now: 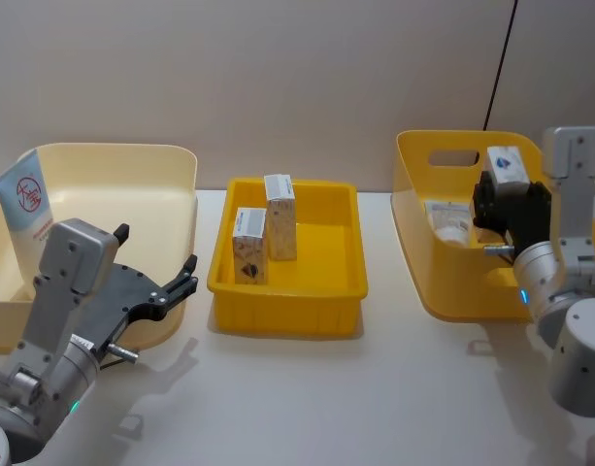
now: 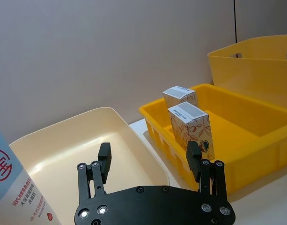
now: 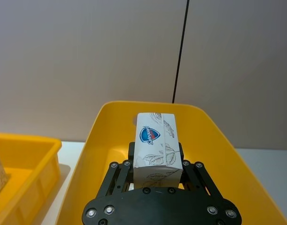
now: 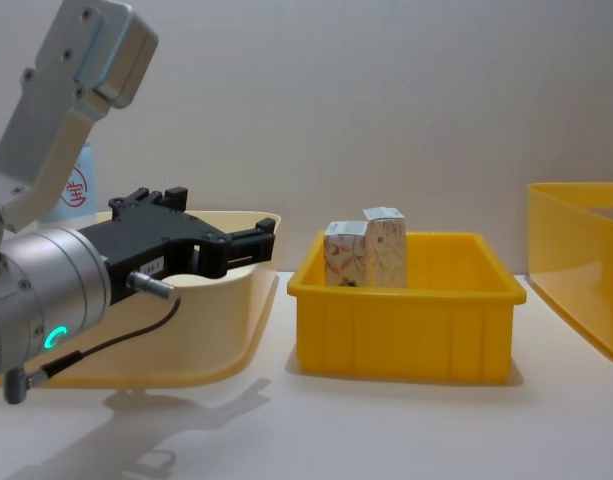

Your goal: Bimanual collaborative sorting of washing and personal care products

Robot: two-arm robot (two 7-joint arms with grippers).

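Observation:
A pale-blue squeeze tube (image 1: pixel 25 207) with a red ringed logo leans upright in the cream tray (image 1: pixel 161 160) at the left; it also appears as the tube (image 2: pixel 14 187) in the left wrist view. Two small white cartons (image 1: pixel 249 246) (image 1: pixel 280 216) with orange-red print stand in the middle yellow bin (image 1: pixel 287 306). My left gripper (image 1: pixel 171 280) is open and holds nothing; it hovers over the tray's near right corner. Above the right yellow bin (image 1: pixel 428 277), my right gripper (image 3: pixel 156 161) is shut on a white carton (image 3: pixel 154 133) with a blue shield logo.
A white product (image 1: pixel 450 221) lies inside the right bin. Bare tabletop (image 1: pixel 307 408) runs along the front. A black cable (image 1: pixel 501 58) hangs down the wall behind the right bin.

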